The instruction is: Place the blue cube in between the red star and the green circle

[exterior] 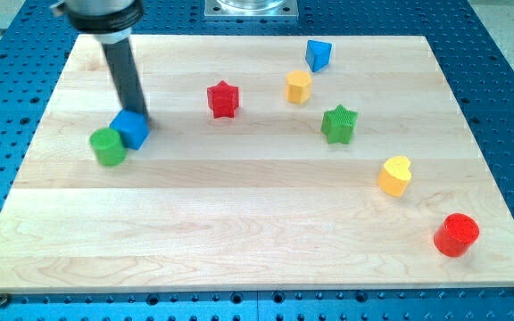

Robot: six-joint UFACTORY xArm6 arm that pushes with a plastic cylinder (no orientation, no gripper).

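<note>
Wooden desk (239,223) on blue perforated base, blocks scattered. Nearest: red cylinder (457,234) at view's bottom right, yellow heart (395,175) just above it. Midway, view's left: green circle (108,146) touching blue cube (132,129); my tip (139,119) pressed against cube's far side. Cube sits beside circle, likely mid-push; red star (224,99) lies well apart toward view's right, so cube roughly between them already. No fingers on this rod, nothing pinched, only contact. Farther: green star (338,124), yellow hexagonal block (299,86), blue triangular block (319,54).
</note>
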